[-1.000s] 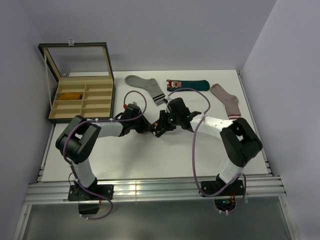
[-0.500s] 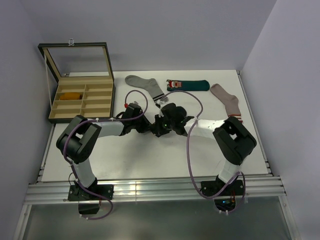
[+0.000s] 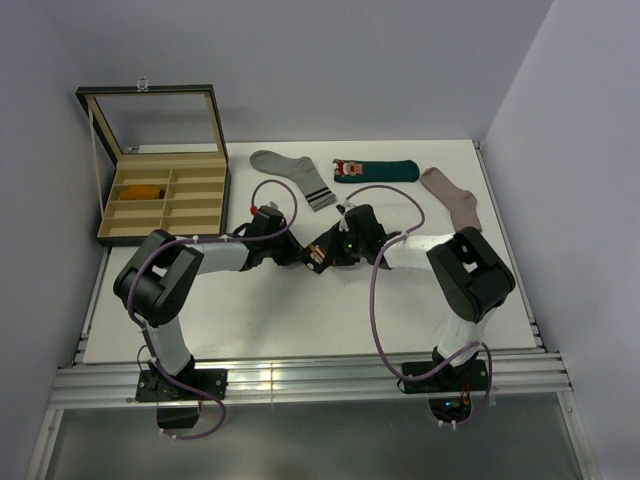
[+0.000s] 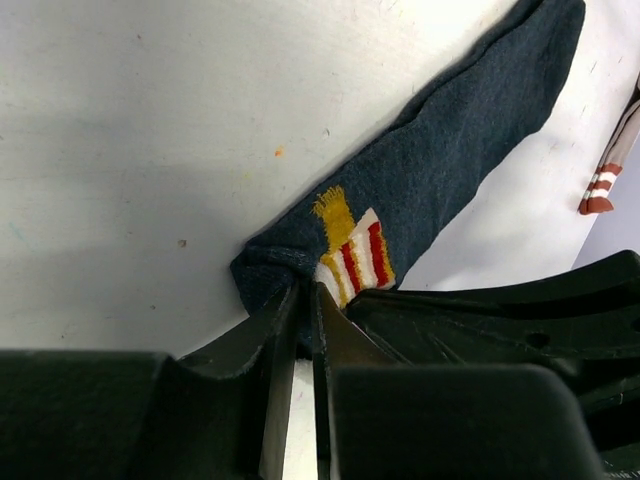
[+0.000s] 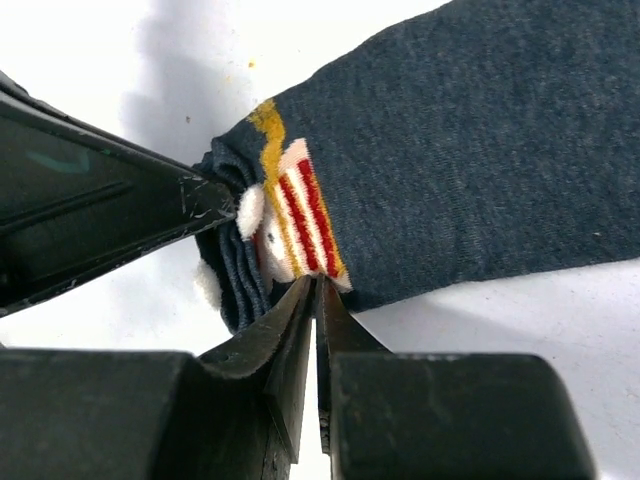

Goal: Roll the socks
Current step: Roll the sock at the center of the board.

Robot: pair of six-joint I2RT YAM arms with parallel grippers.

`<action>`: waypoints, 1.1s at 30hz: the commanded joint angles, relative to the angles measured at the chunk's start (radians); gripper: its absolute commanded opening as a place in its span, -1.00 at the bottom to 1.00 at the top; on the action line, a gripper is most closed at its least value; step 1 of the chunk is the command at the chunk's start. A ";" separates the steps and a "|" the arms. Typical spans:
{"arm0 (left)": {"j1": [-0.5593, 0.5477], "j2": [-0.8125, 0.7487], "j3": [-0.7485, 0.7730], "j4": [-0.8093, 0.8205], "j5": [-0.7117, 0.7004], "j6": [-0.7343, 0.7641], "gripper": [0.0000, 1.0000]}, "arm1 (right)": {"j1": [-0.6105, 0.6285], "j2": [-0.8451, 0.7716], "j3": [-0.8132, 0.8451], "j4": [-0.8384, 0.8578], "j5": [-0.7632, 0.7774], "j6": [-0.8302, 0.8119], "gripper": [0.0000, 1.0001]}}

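Navy sock (image 4: pixel 440 170) pinched from both sides, mid-table
Left gripper (image 4: pixel 298 300) and right gripper (image 5: pixel 310 292) are each clamped onto its folded end, by the red-white stripes; the soft knit body stretches flat diagonally away. Bare white table (image 3: pixel 300 310) nearside; teal sock (image 3: pixel 385 170), grey sock (image 3: pixel 288 166) line the far edge.

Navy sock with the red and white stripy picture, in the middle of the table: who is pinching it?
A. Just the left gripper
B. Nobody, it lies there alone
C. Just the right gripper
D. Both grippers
D: each wrist view shows fingers closed on the folded end of the navy sock, with the left gripper on one side and the right gripper on the other.
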 commanded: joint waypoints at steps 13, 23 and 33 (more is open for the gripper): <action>-0.013 0.045 0.034 -0.124 -0.037 0.052 -0.67 | 0.217 -0.166 0.010 -0.026 0.337 -0.256 -0.45; -0.014 0.058 0.044 -0.131 -0.031 0.058 -0.67 | 0.263 -0.070 0.063 -0.026 0.419 -0.286 -0.47; -0.014 0.058 0.047 -0.133 -0.030 0.061 -0.69 | 0.264 -0.016 0.094 -0.083 0.439 -0.293 -0.48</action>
